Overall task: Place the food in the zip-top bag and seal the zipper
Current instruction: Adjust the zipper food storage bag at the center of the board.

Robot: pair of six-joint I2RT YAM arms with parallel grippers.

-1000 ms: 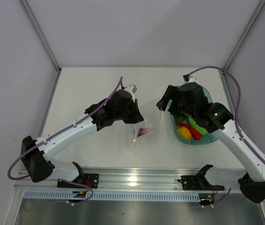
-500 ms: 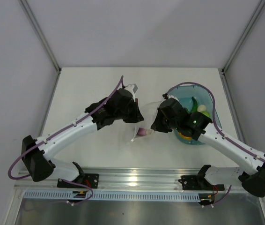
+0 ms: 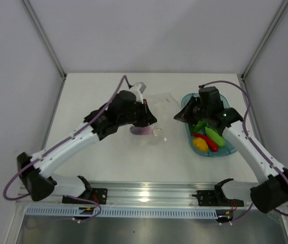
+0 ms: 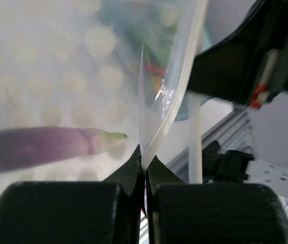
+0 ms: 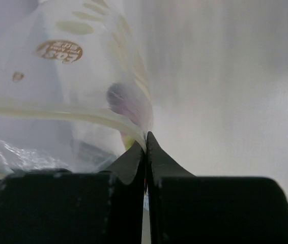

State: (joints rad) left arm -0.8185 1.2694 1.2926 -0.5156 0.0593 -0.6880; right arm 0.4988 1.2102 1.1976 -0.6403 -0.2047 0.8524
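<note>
The clear zip-top bag (image 3: 160,103) hangs stretched between my two grippers above the table. My left gripper (image 3: 148,118) is shut on the bag's edge (image 4: 156,117), and its jaws meet at the film (image 4: 145,163). My right gripper (image 3: 177,116) is shut on the opposite edge (image 5: 146,138). The zipper (image 5: 52,113) shows as a pale strip running to the right jaws. A purple food piece (image 3: 143,130) lies inside the bag (image 4: 42,148) (image 5: 126,101). Other food sits in the teal tray: a green pepper (image 3: 200,125), a red chili (image 3: 205,140), a yellow fruit (image 3: 200,145) and a green cucumber (image 3: 216,136).
The teal translucent tray (image 3: 225,151) stands on the right of the white table, under the right forearm. Metal frame posts rise at the back corners (image 3: 62,75). An aluminium rail (image 3: 149,195) runs along the near edge.
The right gripper came down to the bag and shut on its edge. The left gripper rose a little, and the bag now hangs spread between the two grippers.
</note>
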